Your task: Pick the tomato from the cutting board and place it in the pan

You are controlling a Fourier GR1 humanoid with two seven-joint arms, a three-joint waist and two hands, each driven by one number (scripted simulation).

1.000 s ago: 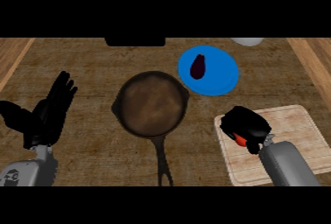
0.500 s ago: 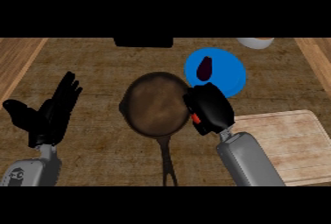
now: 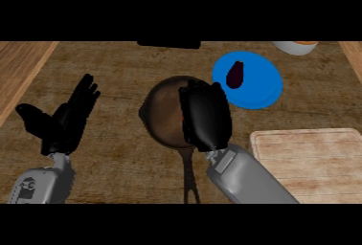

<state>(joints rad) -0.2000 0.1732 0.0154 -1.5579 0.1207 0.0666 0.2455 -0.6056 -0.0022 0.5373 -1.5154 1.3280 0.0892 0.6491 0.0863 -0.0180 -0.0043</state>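
Tomato (image 3: 185, 115) shows only as a red sliver inside the right hand (image 3: 205, 119), whose fingers curl round it directly over the pan (image 3: 161, 115). To the right of that hand's wrist lies the cutting board (image 3: 318, 162). Well aside, the left hand (image 3: 67, 119) rests open.

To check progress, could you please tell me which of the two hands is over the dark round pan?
The right hand; it is above the dark round pan, while the left hand rests open beside it.
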